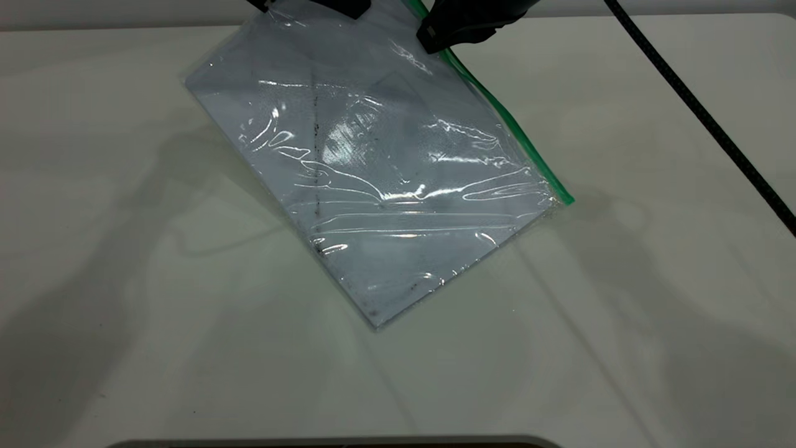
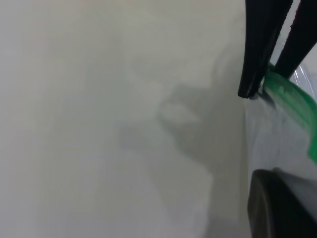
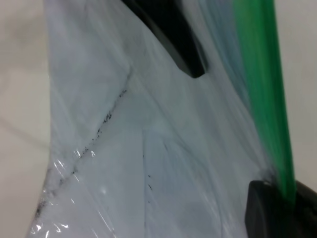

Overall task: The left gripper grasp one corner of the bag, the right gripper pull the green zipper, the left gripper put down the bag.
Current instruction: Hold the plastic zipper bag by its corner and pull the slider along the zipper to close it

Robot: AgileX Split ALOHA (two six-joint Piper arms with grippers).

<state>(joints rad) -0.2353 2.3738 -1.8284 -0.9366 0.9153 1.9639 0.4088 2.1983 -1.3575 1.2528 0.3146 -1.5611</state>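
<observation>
On the bench (image 1: 622, 311), far-centre, the bag (image 1: 385, 186) lies tilted, far end lifted, white paper (image 1: 373, 274) inside. Left hand (image 2: 267, 82) pinches the corner (image 2: 277, 87) by the green zipper (image 1: 497, 115). Right hand (image 1: 457, 28) sits partway along the strip; whether it's pressed together, can't tell. Step looks like the zip pull: next needs a steady drag w/ the corner held taut.

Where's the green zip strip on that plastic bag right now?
In the exterior view the green zipper runs along the bag's right-hand edge, from the near right corner up to the far edge of the table, where the right tool sits on it.
</observation>
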